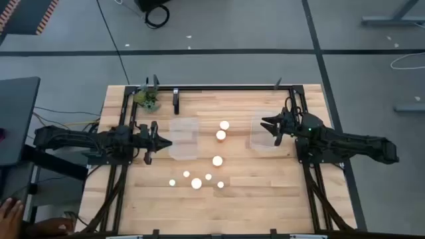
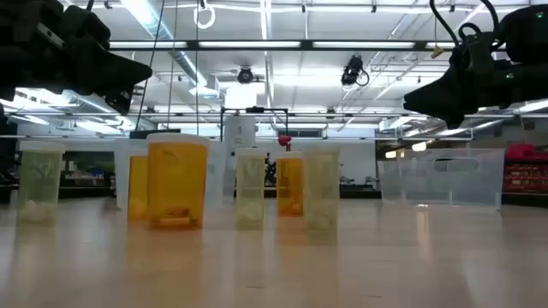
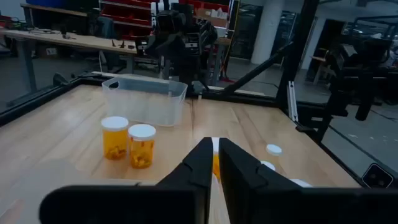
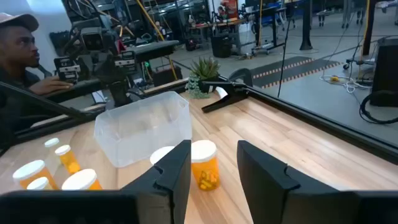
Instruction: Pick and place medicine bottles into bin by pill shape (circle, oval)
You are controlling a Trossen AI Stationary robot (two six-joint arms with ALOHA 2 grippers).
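Several medicine bottles with white caps stand upright on the wooden table. Two (image 1: 222, 130) stand between the two clear bins, one (image 1: 217, 160) stands nearer, and a cluster (image 1: 196, 182) stands toward the near edge. In the low view they show as amber (image 2: 177, 184) and pale (image 2: 250, 188) bottles. My left gripper (image 1: 167, 141) (image 3: 214, 158) is shut and holds nothing, raised just left of the left bin (image 1: 184, 138). My right gripper (image 1: 265, 124) (image 4: 211, 168) is open and holds nothing, raised over the right bin (image 1: 265, 136). A bottle (image 4: 204, 163) shows on the table beyond its fingers.
A black frame (image 1: 226, 87) runs round the table's far and side edges. A small potted plant (image 1: 147, 98) stands at the far left corner. A person's hand (image 1: 10, 212) shows off the table's near left corner, and a person (image 4: 18, 43) sits beyond the left side.
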